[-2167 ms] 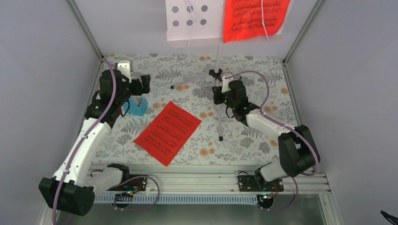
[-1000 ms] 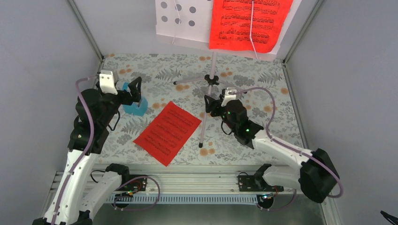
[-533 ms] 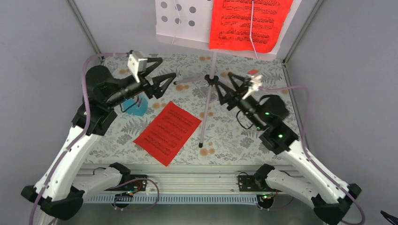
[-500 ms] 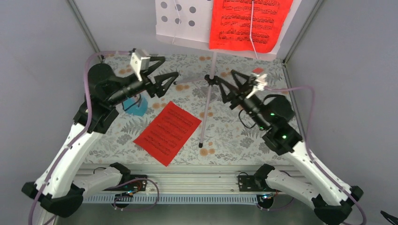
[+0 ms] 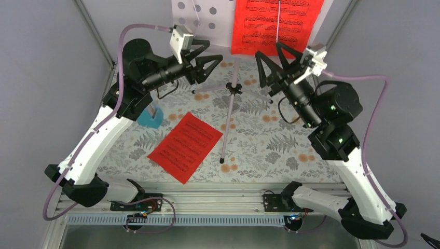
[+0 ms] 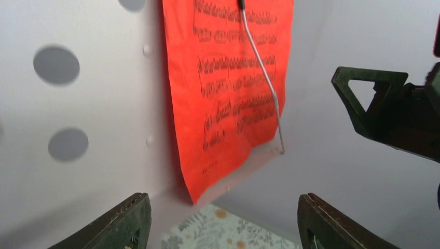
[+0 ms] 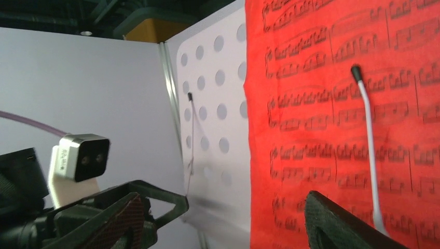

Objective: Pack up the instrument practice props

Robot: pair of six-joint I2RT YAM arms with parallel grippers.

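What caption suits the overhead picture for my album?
Left end effector and right end effector, open, face the red sheet music on the lilac music stand; blue metronome below.

Bright, even light, hardly a shadow.
The top view is crisp, with no glare on the flower-patterned tabletop (image 5: 270, 140). In the left wrist view the bright red sheet-music page with black notes (image 6: 228, 88) is slightly smeared and the dark fingers (image 6: 122, 224) of the left gripper (image 6: 223, 202) are soft. The right wrist view's top-left corner goes dark.

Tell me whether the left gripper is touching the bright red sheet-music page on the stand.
Apart. In the left wrist view, the left gripper has its jaws open either side of the bright red sheet-music page, with a visible gap between each and the paper.
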